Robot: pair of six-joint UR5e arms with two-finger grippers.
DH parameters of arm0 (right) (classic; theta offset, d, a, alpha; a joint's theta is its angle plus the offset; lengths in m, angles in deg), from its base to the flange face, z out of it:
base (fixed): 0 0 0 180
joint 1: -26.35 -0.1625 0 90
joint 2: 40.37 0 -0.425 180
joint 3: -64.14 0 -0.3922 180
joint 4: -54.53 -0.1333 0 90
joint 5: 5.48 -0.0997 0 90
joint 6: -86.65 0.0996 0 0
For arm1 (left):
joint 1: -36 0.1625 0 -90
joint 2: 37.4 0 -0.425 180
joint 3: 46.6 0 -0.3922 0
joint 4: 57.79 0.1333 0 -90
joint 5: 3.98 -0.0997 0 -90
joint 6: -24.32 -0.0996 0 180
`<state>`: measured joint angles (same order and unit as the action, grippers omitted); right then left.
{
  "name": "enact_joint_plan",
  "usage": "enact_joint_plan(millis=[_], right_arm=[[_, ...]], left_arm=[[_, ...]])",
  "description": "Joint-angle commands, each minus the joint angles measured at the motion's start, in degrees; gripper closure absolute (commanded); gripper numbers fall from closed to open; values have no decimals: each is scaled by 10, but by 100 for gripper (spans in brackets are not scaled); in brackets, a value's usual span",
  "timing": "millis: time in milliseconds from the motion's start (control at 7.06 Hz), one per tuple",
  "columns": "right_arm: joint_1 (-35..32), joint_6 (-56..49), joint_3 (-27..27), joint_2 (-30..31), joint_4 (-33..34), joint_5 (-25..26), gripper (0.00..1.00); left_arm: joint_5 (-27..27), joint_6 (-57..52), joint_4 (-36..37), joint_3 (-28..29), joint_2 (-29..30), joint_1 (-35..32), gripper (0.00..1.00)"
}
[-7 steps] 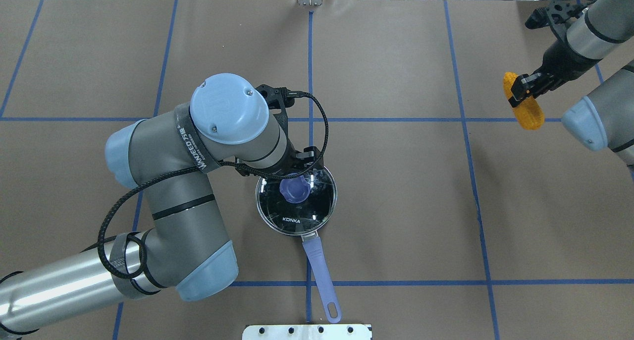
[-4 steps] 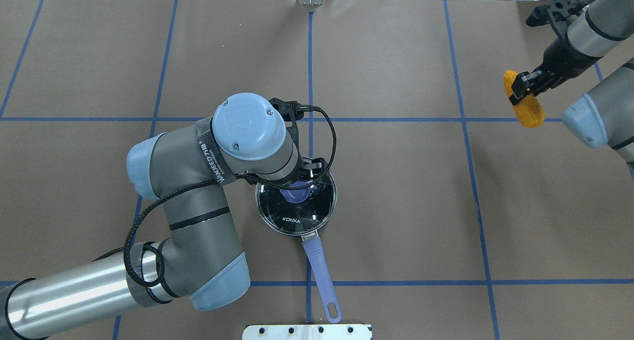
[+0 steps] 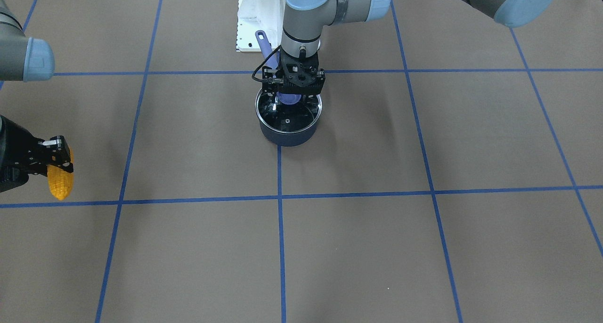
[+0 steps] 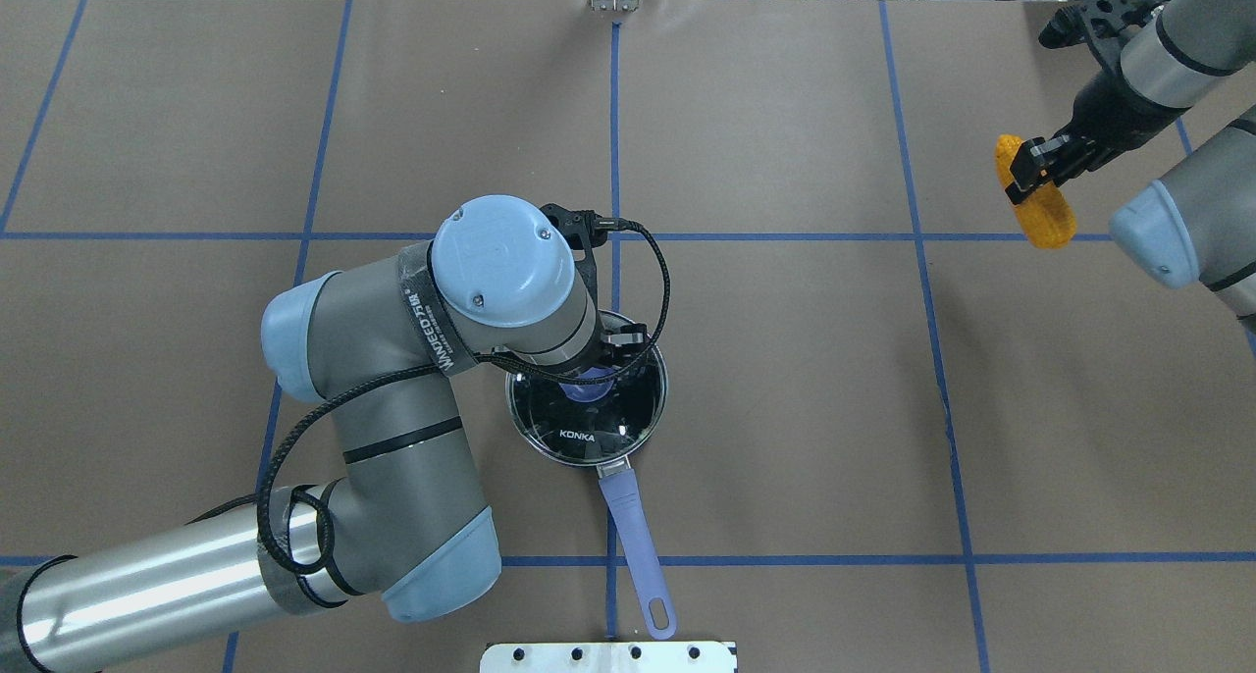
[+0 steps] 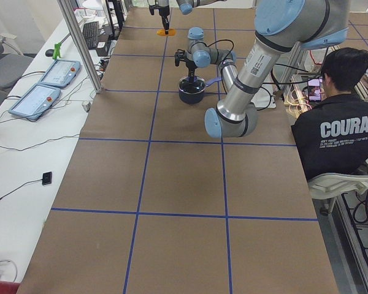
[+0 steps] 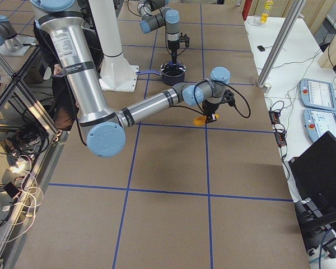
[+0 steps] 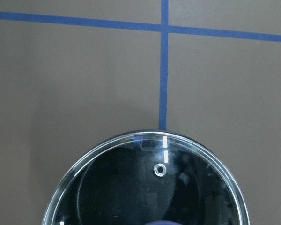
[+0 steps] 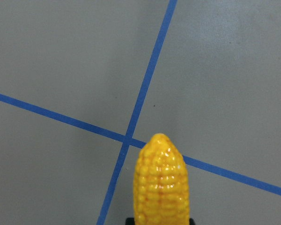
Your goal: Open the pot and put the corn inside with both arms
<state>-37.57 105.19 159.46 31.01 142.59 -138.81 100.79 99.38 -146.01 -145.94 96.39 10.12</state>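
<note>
The dark navy pot [image 3: 288, 135] stands mid-table with its periwinkle handle [image 4: 633, 545] pointing toward my base. The clear glass lid [image 4: 589, 436] with its blue knob [image 3: 288, 99] lies on it and fills the bottom of the left wrist view [image 7: 150, 187]. My left gripper [image 3: 292, 97] hangs straight over the lid, its fingers open on either side of the knob. My right gripper [image 4: 1035, 175] is far off to the right, above the table. It is shut on the yellow-orange corn [image 4: 1042, 217], which also shows in the front view [image 3: 60, 184] and the right wrist view [image 8: 161, 183].
The white base plate [image 4: 608, 656] lies just past the end of the pot's handle. A seated person [image 5: 337, 135] is beside the table near my base. Brown paper with blue tape lines [image 4: 785, 235] covers the table between the pot and the corn.
My left arm has swung right and brought its gripper over the lid knob, now largely covered. My right gripper has stayed almost still with the corn.
</note>
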Motion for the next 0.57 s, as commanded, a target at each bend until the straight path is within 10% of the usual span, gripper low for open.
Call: enact_joint_plan(millis=[0, 425], right_arm=[[-1, 0, 0, -3, 0, 0, 100], [-1, 9, -6, -26, 19, -4, 100]], left_arm=[[0, 0, 1, 0, -1, 1, 41], [3, -6, 7, -13, -3, 0, 44]])
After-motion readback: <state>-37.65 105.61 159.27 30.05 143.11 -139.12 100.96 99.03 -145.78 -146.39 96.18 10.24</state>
